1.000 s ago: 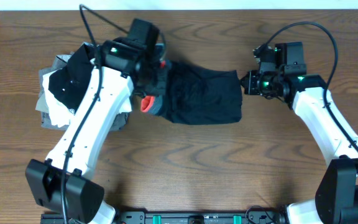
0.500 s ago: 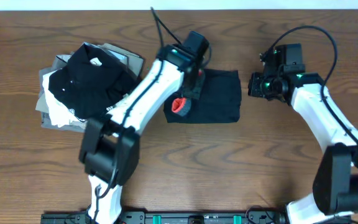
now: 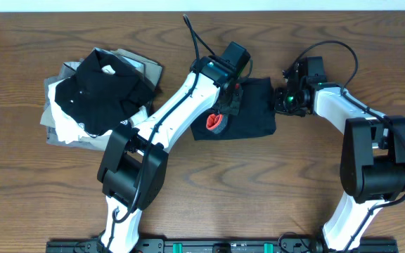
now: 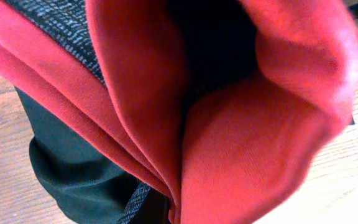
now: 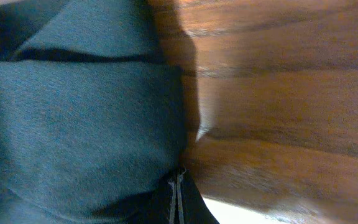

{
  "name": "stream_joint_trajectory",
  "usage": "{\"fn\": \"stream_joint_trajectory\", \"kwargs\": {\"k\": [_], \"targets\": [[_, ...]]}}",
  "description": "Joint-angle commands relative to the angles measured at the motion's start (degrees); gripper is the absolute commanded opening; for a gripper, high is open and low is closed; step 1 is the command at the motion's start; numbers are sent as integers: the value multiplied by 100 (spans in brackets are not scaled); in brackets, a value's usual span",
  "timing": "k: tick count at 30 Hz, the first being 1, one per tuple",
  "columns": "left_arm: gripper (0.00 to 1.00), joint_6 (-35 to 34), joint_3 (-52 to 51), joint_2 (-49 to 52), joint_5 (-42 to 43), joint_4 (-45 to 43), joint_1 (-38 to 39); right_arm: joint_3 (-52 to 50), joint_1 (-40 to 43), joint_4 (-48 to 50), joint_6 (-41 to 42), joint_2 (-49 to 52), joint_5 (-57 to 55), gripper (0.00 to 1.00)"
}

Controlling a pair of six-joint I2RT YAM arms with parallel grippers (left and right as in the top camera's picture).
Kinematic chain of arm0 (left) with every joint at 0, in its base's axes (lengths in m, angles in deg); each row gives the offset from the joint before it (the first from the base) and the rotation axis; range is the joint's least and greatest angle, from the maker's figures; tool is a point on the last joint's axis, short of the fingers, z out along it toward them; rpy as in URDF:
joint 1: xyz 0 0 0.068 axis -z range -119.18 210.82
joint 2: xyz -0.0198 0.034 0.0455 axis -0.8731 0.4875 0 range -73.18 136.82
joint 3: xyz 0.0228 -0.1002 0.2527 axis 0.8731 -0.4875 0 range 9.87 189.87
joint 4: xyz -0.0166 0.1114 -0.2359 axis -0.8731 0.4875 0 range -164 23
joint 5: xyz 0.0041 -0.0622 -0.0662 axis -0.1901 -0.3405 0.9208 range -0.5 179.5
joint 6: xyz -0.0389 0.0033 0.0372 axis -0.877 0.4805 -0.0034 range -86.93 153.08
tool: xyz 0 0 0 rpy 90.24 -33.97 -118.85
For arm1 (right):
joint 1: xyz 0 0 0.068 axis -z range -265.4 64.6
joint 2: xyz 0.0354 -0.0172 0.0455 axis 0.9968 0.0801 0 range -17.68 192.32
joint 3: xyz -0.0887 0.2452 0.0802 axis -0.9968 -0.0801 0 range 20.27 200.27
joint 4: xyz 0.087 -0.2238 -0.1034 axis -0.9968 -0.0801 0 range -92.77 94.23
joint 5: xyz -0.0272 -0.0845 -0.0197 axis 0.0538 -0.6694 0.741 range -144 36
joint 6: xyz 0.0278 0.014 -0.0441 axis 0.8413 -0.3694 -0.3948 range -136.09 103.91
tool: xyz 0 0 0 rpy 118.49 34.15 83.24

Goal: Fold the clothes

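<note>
At the upper left of the overhead view a pile (image 3: 93, 91) of other garments, black over white and grey, sits on the worktop (image 3: 34, 183), well apart from the job in hand. Just right of centre, near the top, the left end effector (image 3: 228, 105) is pressed together on the waistband (image 3: 215, 125) of the leggings (image 3: 255, 112). The coral-red lining bulges out below it, and in the left wrist view that red cloth fills about half the frame, with a strip of heathered grey beside it. The leggings lie as a compact dark block, top centre-right, with the waistband brought over onto the left part of the block. At the block's right edge the right end effector (image 3: 281, 100) is closed. In its wrist view the dark cloth gathers down to a point at the shut fingertips, so it seems to be pinching that edge, though the contact itself is hard to see. The fabric looks light, limp and stretchy. It will sag and slide on itself rather than hold a crease, and a pull will lengthen it before it moves it. The thick waistband is the firmest place to grip. On the thin leg side, a hold at a corner or along the folded edge, catching all layers together, should keep the stack from skewing.
</note>
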Motion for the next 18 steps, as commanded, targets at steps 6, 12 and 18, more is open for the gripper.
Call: {"fn": "stream_joint_trajectory", "kwargs": {"k": [6,12,18], "targets": [[6,-170,723,-74,249,-195,66,-37,-66,-293,-48,402,116,1],[6,-170,721,219,208,-444,190,-37,-66,-374,-52,402,111,1],[14,-168,721,638,380,-413,289,-37,13,-470,-131,402,111,2]]}}
